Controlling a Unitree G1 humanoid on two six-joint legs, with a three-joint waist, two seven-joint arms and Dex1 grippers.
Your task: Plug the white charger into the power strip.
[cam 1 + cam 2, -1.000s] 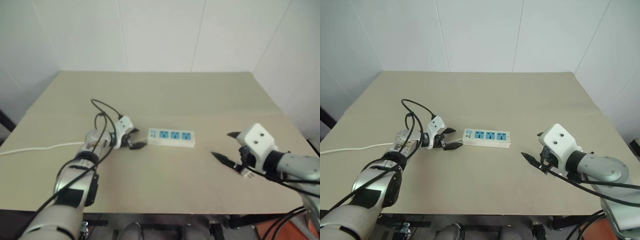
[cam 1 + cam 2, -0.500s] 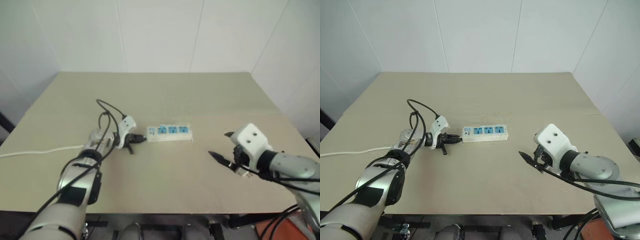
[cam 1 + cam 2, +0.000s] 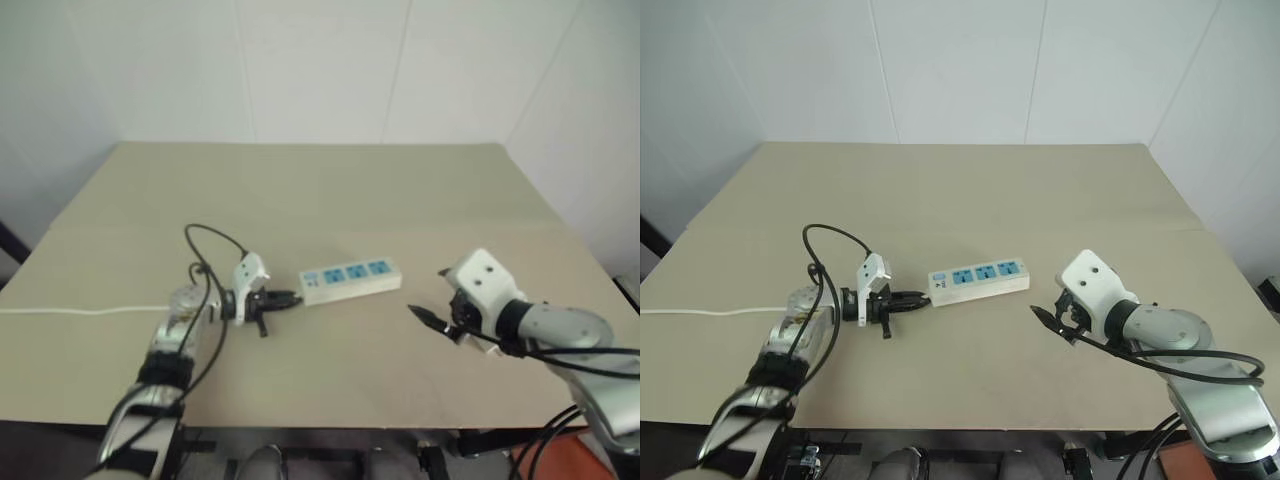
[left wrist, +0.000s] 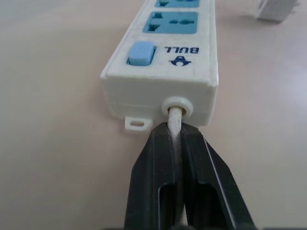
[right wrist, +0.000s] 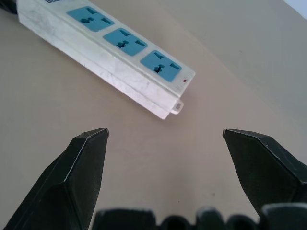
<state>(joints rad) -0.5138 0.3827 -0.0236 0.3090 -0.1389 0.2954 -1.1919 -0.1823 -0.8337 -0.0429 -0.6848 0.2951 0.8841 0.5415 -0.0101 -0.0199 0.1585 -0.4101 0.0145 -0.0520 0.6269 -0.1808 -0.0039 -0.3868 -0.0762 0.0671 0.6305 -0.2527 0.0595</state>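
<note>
At table centre-left, the left gripper [image 4: 176,143] pinches the thin white cord [image 4: 175,125] of the long white three-socket power strip [image 3: 978,278], seemingly to steady it; the right gripper [image 5: 165,136] gapes wide, empty.

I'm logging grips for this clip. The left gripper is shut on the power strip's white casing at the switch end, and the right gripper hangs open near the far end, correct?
Not quite. The left gripper is shut on the cord just where it leaves the power strip, not on the casing; the left wrist view shows it. The right gripper does hang open near the far end.
</note>
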